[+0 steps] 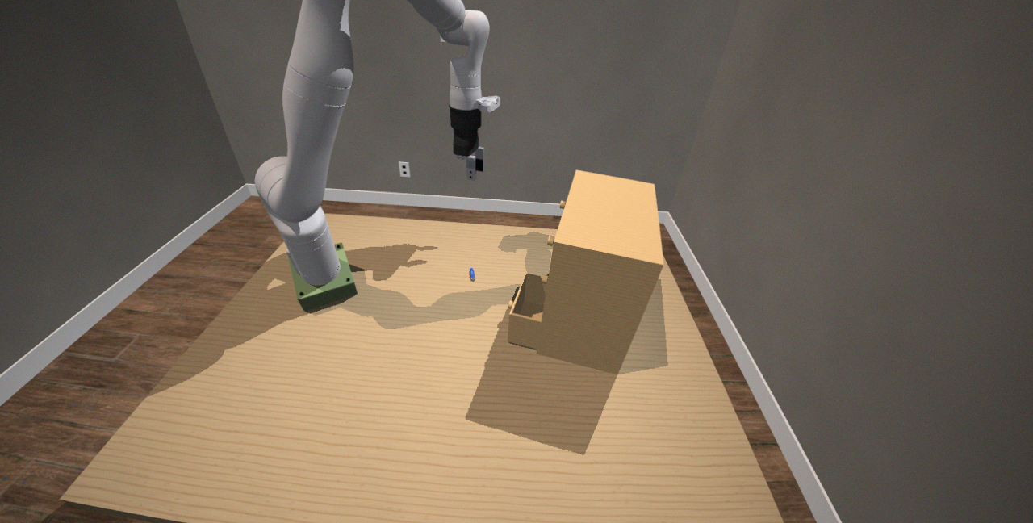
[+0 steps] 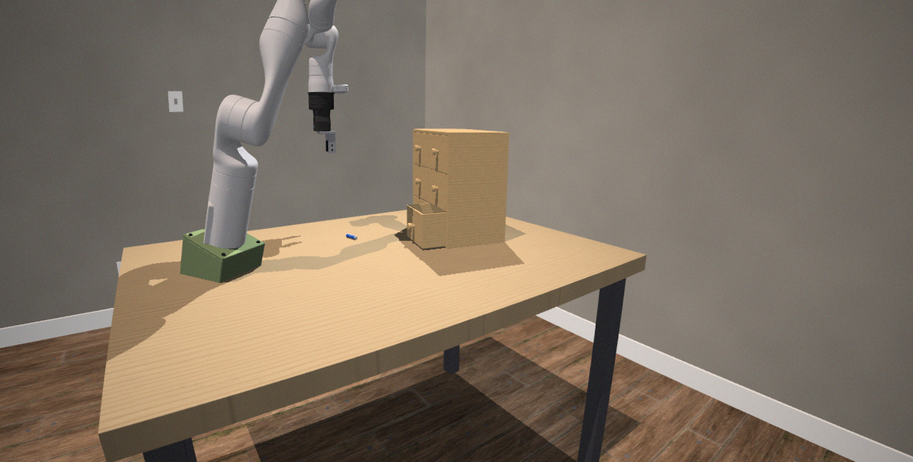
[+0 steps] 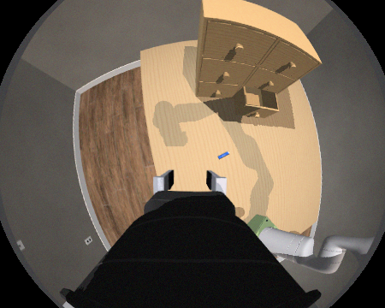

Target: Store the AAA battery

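Note:
The blue AAA battery (image 1: 472,274) (image 2: 351,237) (image 3: 223,155) lies on the table, in front of the chest. The wooden chest (image 1: 606,253) (image 2: 477,191) (image 3: 261,26) stands upright with two columns of three drawers. Its bottom drawer (image 1: 524,329) (image 2: 429,228) (image 3: 261,109), on the right in the wrist view, is pulled out; the other drawers look pushed in. No battery can be made out inside the open drawer, whose floor is partly hidden and shaded. My gripper (image 1: 474,163) (image 2: 329,143) (image 3: 190,176) is open and empty, high above the table near the battery.
The arm's green base (image 1: 324,292) (image 2: 222,258) (image 3: 261,225) stands on the table (image 1: 346,419) (image 2: 332,312) (image 3: 299,171) on the side across from the chest's drawer fronts. Small knobs stick out from the drawer fronts.

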